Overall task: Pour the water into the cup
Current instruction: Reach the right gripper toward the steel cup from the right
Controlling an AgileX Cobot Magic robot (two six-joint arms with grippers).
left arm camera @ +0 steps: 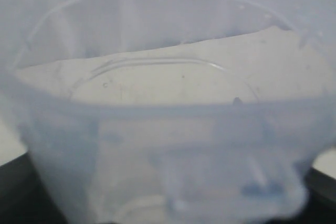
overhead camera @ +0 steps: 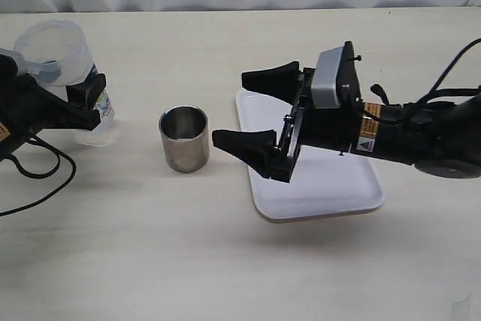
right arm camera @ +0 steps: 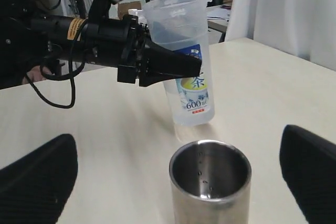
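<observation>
Cup (overhead camera: 184, 138), centre-left on tabletop (overhead camera: 225, 261), upright to take the pour; left claw (overhead camera: 90, 101), upper left, clamped round labelled plastic container (overhead camera: 60, 54); right claw (overhead camera: 230, 109), centre, spread wide, empty, probably to steady cup.

Bright diffuse overhead light; soft shadow under tray (overhead camera: 323, 186), glint in cup (right arm camera: 210, 177). L wrist view all blur.

Open gap between cup (overhead camera: 184, 139) and container (overhead camera: 58, 52); tray (overhead camera: 331, 186) close on cup's other side.
</observation>
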